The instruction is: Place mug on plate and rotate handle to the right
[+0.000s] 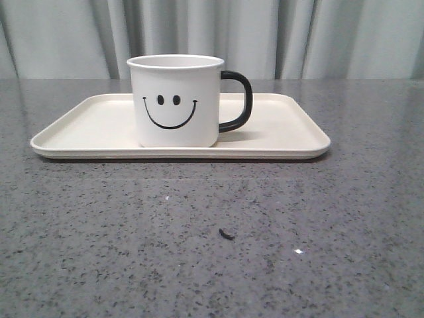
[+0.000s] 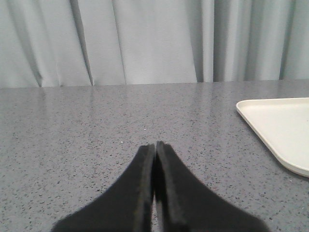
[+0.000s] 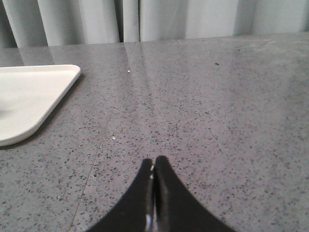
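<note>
Two grippers sit with fingers pressed together on nothing, your left gripper (image 2: 155,145) low over the grey table (image 1: 212,238) with a corner of the plate (image 1: 285,142) ahead and off to one side of its tips, your right gripper (image 3: 154,160) likewise with the plate's other end. Both look parked well clear, which I judge means the job is done. The white mug (image 1: 175,101) stands upright on the plate, smiley forward, its black handle (image 1: 238,101) pointing right.
</note>
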Controlling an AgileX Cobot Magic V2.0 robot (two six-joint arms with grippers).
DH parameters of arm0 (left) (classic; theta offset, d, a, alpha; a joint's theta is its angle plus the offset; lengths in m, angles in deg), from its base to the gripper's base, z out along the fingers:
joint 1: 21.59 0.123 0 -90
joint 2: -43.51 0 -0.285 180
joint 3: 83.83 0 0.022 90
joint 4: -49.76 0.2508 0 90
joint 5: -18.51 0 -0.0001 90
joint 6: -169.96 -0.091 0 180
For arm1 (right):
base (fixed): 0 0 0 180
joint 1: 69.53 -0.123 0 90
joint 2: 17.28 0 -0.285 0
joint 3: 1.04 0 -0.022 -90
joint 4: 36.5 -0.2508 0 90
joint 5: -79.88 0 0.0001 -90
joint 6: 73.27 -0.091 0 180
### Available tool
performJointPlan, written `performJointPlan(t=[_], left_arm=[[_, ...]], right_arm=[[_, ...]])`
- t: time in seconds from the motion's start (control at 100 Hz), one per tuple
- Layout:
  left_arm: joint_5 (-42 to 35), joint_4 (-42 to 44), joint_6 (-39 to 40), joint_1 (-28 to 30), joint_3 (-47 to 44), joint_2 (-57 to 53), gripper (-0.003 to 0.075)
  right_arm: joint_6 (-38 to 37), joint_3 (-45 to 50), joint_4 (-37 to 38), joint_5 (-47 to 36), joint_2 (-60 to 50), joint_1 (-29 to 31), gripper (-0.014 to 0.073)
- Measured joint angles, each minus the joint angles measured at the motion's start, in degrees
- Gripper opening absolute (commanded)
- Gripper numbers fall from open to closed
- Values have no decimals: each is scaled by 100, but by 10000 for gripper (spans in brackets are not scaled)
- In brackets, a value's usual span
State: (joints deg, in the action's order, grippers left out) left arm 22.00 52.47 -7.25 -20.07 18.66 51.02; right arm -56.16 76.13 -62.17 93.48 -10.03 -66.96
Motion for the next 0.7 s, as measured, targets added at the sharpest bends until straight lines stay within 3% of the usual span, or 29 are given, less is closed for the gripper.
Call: performJointPlan(t=[0.18,0.7], left_arm=[[0,0,0,0,0,0,-19],[0,0,0,0,0,0,-19]], right_arm=[[0,163,-358,-116,0,0,-61],[0,163,-433,-77,0,0,-61]])
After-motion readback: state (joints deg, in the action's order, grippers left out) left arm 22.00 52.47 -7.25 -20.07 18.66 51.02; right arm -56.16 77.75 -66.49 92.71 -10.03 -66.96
